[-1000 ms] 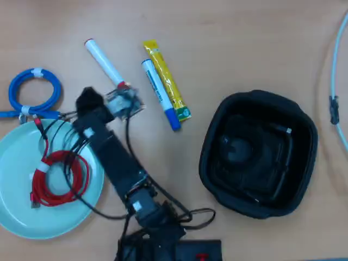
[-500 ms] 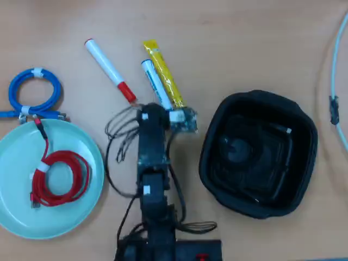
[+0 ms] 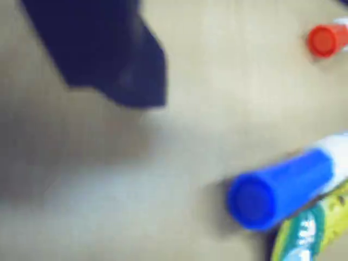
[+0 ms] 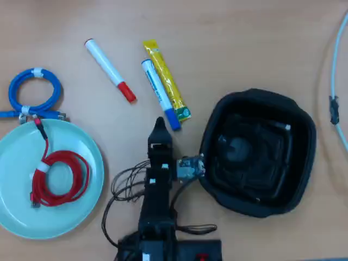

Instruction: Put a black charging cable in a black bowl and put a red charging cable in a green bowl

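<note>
— Looking from above, where are the cables?
— The red charging cable (image 4: 57, 179) lies coiled in the green bowl (image 4: 16, 217). The black charging cable (image 4: 247, 157) sits, I judge, inside the black bowl (image 4: 304, 128), hard to separate.
— And the fingers (image 4: 159, 124)?
— Over the bare bench (image 4: 244, 43), near the blue-capped marker (image 4: 159, 93), holding nothing; they are fully parted.

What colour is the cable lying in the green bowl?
Red, with white bands; the red charging cable in the green bowl shows best in the overhead view.
</note>
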`<state>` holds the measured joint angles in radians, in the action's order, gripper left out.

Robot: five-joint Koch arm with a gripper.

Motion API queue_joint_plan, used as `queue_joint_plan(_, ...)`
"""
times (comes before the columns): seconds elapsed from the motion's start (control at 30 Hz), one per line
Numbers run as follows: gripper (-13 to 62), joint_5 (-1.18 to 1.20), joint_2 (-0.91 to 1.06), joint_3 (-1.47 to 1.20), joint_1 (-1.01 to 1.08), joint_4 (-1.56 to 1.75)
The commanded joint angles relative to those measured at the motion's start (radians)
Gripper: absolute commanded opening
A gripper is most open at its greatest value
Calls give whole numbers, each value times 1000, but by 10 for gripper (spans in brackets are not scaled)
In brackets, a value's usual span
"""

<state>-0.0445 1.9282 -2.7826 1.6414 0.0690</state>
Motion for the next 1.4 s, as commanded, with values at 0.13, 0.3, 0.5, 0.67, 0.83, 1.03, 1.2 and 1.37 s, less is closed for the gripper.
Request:
queue_joint_plan(0.13, 548, -41, 18, -187, 60, 345)
queue_joint_plan(0.3, 551, -58, 17, -287, 52, 351)
queue_joint_plan(0.5, 542, -66, 20, -376, 51, 353)
queue_joint_plan(0.67, 541, -66, 20, -376, 52, 353)
queue_joint_plan(0.83, 541, -66, 20, -376, 52, 353)
queue_joint_plan(1.03, 541, -66, 20, -376, 52, 353)
queue_joint_plan(1.2, 541, -66, 20, -376, 52, 353)
queue_joint_plan(1.37, 541, -66, 20, -376, 52, 353)
